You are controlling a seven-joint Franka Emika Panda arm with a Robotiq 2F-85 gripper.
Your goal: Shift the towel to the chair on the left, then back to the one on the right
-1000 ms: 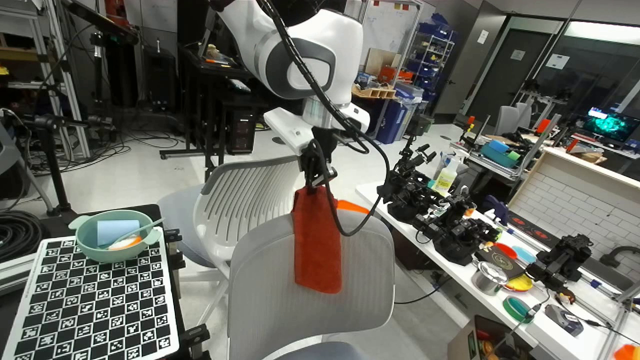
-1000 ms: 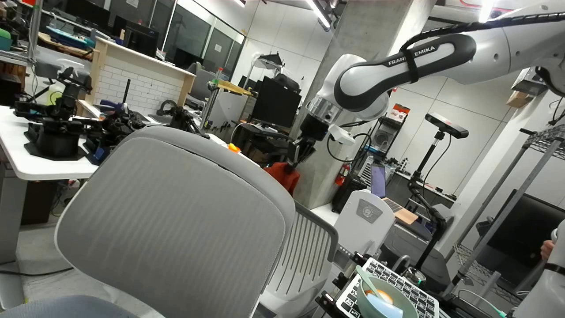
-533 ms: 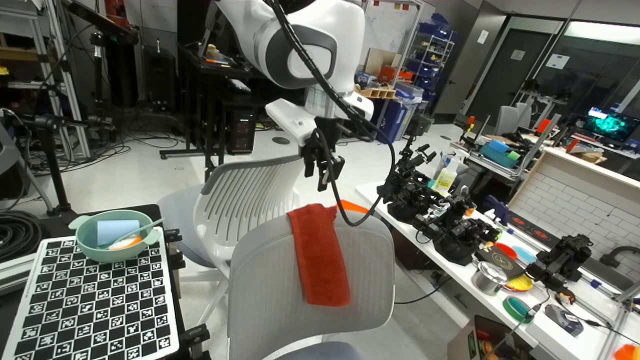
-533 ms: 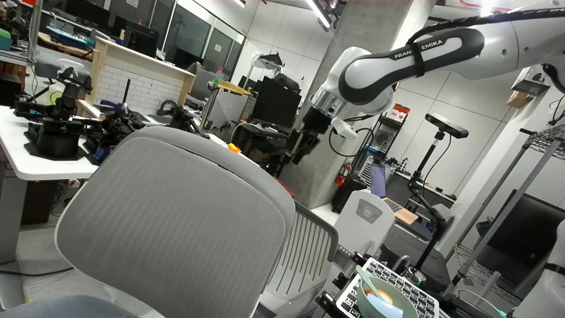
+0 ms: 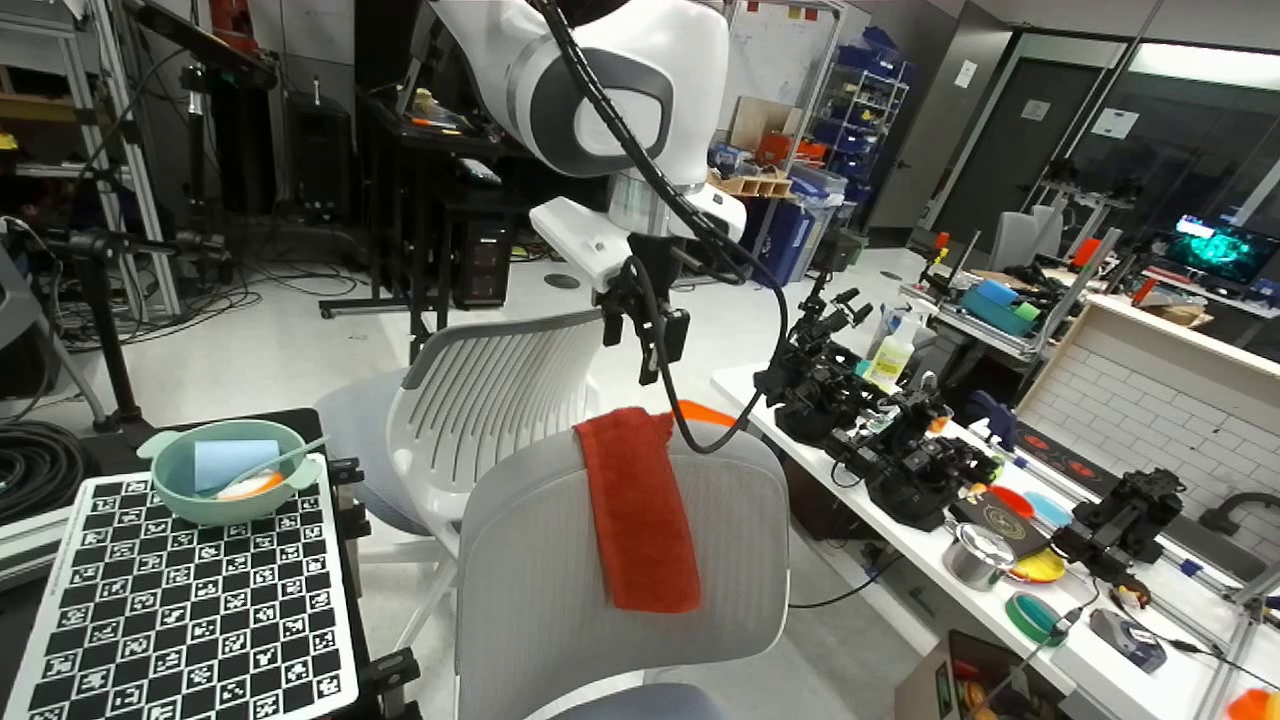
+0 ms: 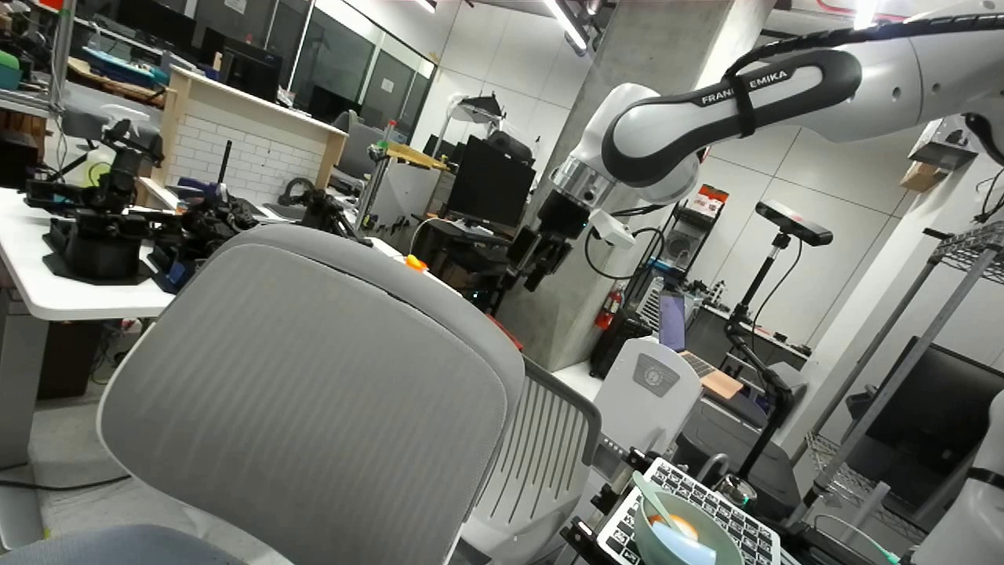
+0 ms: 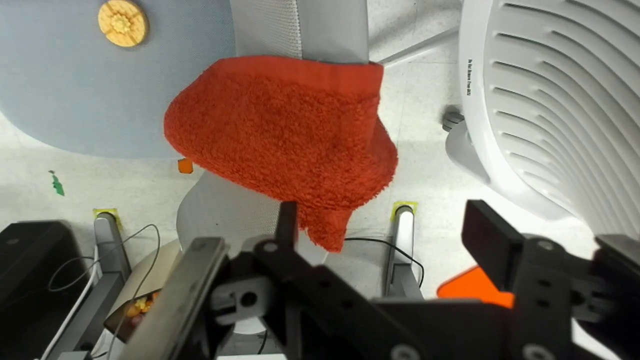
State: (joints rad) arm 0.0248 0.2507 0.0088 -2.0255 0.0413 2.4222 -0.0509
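Observation:
A red towel (image 5: 645,520) hangs over the top of the grey mesh-backed chair (image 5: 530,600), which stands right of the white slatted chair (image 5: 490,420) in that exterior view. Another exterior view reverses their order, with the mesh chair (image 6: 314,392) on the left and the slatted chair (image 6: 541,447) on the right. Only a sliver of the towel (image 6: 506,333) shows there, behind the backrest. My gripper (image 5: 640,350) is above the towel and apart from it, jaws spread. In the wrist view the towel (image 7: 280,130) lies beyond the open gripper (image 7: 381,215), nothing between its fingers.
A black cable (image 5: 782,320) loops from the arm near the mesh chair. A green bowl (image 5: 215,512) sits on a checkered board (image 5: 180,620) beside the chairs. A white table (image 5: 735,382) bearing black robot arms runs behind the mesh chair, near an orange object (image 5: 703,411).
My jaws have opened and let go of the towel's top edge, and the gripper has risen clear. The towel now rests on the mesh chair's back by itself. Over the last half second the arm barely moves.

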